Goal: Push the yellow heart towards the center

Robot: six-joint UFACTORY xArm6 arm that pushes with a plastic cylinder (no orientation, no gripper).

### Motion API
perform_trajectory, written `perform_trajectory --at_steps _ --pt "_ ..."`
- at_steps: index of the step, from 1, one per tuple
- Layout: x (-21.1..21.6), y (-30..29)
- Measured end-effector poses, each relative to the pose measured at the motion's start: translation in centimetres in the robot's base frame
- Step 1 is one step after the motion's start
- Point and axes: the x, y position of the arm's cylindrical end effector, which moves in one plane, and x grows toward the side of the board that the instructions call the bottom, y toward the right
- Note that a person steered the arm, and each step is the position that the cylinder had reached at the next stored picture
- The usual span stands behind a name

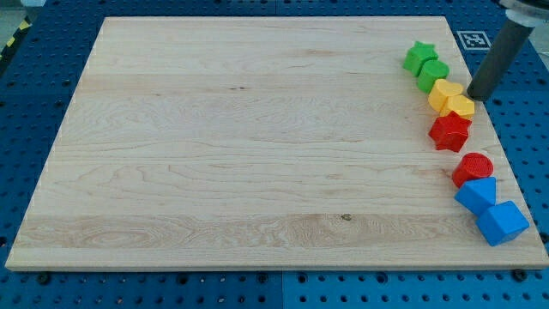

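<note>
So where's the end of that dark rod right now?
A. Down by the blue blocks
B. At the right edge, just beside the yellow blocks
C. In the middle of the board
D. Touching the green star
B: my tip sits at the wooden board's right edge, just to the view's right of the yellow blocks, above the red star and well above the blue blocks.

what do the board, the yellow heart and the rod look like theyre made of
Board: pale wood, matt, with visible grain lines and a small dark knot. Yellow heart: probably painted wood or plastic; its even colour and faint sheen leave that open. Rod: dark and smooth, likely metal or plastic; my tip sits just to the view's right of the yellow blocks.
</note>
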Motion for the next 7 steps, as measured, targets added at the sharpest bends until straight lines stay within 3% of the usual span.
perform_trajectory --at_steps 2,7 --pt "0.3 -0.9" --pt "-1.7 -13.1"
